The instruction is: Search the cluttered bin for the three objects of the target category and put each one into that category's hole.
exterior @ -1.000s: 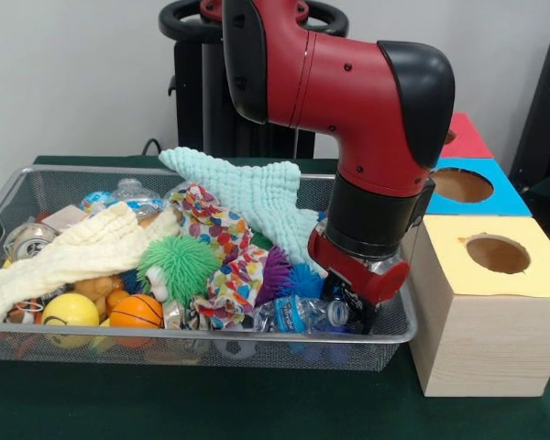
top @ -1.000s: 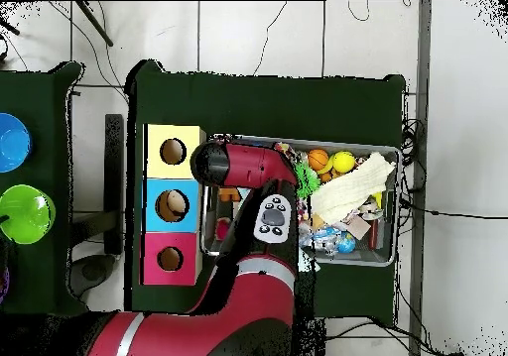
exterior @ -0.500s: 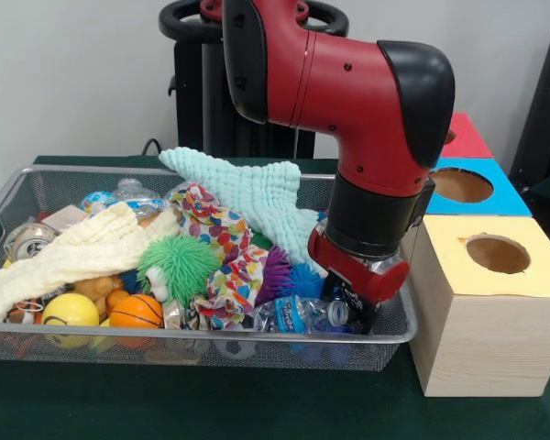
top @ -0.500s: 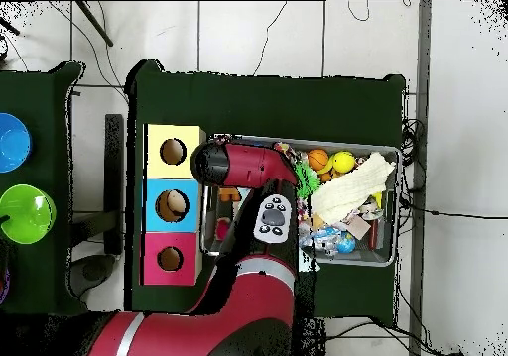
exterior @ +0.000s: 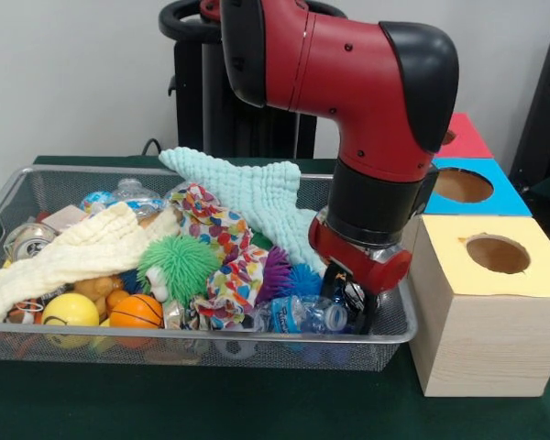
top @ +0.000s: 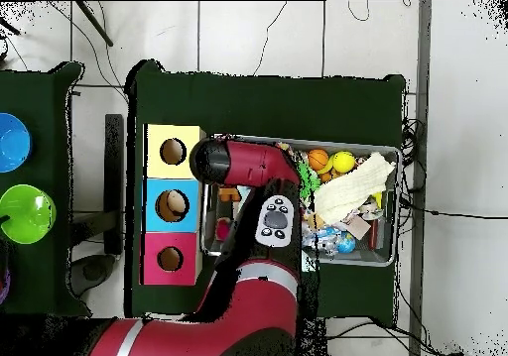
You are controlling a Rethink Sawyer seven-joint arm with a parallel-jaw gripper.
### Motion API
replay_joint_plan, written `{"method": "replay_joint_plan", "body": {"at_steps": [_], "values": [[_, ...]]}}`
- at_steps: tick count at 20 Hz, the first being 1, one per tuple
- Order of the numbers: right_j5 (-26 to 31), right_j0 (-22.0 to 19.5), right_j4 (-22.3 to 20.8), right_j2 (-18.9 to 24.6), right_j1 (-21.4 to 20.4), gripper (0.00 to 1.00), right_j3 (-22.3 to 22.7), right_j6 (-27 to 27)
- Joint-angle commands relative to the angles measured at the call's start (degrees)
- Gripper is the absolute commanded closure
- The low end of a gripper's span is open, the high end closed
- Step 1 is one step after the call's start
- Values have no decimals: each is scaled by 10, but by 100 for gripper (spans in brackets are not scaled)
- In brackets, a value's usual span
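My gripper [exterior: 348, 302] is down inside the right end of the wire mesh bin [exterior: 211, 337], at the cap end of a crushed plastic bottle [exterior: 302, 314] with a blue label. My wrist hides how the gripper meets the bottle. Beside the bin stand three wooden boxes with round holes: yellow-topped [exterior: 498, 254], blue-topped [exterior: 462, 185] and red-topped [exterior: 463, 137]. From overhead my arm [top: 248, 164] covers the bin's left part, next to the yellow [top: 173, 152], blue [top: 172, 205] and red [top: 170, 259] holes.
The bin holds a cream cloth [exterior: 82, 247], a mint cloth [exterior: 247, 197], a colourful patterned cloth [exterior: 222, 247], a green spiky ball [exterior: 180, 264], a yellow ball [exterior: 70, 310], a small basketball [exterior: 136, 312] and a can [exterior: 29, 240]. A green bowl [top: 25, 213] sits on a side table.
My wrist has risen a little and shifted slightly right. The crushed bottle lies about where it was.
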State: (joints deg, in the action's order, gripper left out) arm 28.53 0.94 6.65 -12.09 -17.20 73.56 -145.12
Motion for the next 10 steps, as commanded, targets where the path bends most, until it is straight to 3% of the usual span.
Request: {"method": "replay_joint_plan", "body": {"at_steps": [1, 10], "values": [[48, -25, 24, 26, -33, 0, 32, -58], [52, -29, 21, 26, -34, 0, 24, -56]]}}
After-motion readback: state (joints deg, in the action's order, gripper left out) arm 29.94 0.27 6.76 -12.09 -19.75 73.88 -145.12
